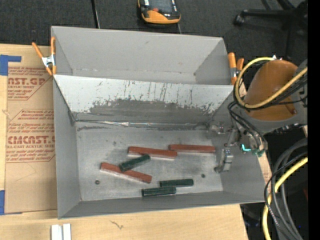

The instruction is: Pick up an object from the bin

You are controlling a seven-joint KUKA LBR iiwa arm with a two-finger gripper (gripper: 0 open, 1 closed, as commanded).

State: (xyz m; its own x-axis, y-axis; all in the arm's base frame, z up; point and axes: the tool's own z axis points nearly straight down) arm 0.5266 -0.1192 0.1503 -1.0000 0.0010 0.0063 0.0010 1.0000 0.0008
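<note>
- The arm (pixel 270 91) reaches in from the right, over the right wall of the bin (pixel 150 59).
- The gripper (pixel 224 160) hangs low, just beside the right end of a red-brown bar (pixel 192 148); its opening cannot be told.

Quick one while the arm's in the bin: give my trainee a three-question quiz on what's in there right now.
1. True or false: the gripper is at the left end of the bin.
2. How many dark green bars lie on the floor? A) one B) three C) five
3. Which thing's end lies nearest the gripper?
Key: 1 false, it is at the right end. 2 B. 3 the red-brown bar furthest to the right.
</note>
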